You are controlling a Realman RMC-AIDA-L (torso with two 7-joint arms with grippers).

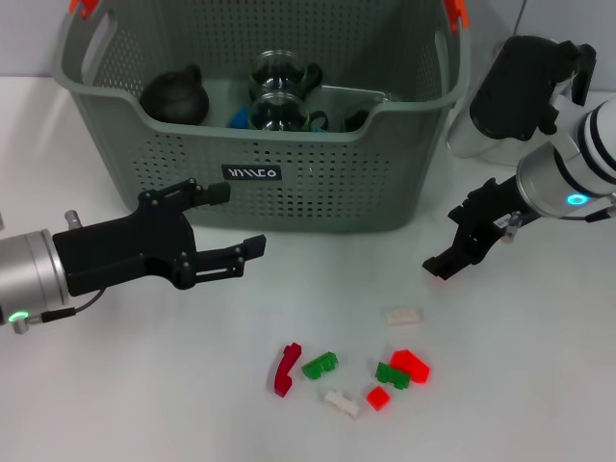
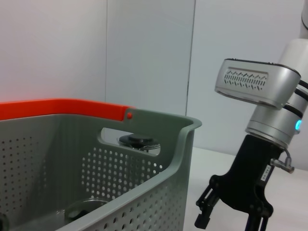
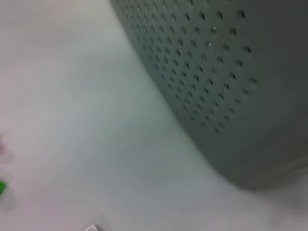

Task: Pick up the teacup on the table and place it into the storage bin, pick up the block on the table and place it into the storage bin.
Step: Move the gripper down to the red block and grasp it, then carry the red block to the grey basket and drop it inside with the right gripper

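The storage bin (image 1: pixel 318 192) stands at the back centre, a grey-green perforated basket with orange clips. Two glass teacups (image 1: pixel 280 109) sit inside it beside a dark teapot (image 1: pixel 175 96). Several small blocks lie on the table in front: red (image 1: pixel 286 369), green (image 1: pixel 320 365) and white (image 1: pixel 403 315) ones. My left gripper (image 1: pixel 246 218) hovers open and empty just in front of the bin's left half. My right gripper (image 1: pixel 445 241) hangs open and empty by the bin's right front corner, above a small red piece. In the left wrist view the bin (image 2: pixel 144 159) and the right gripper (image 2: pixel 228 216) show.
A white jug-like object (image 1: pixel 469 135) stands right of the bin, behind my right arm. The right wrist view shows the bin's wall (image 3: pixel 231 72) close by above bare table. The blocks cluster near the front edge, with a red one (image 1: pixel 409 364) at their right.
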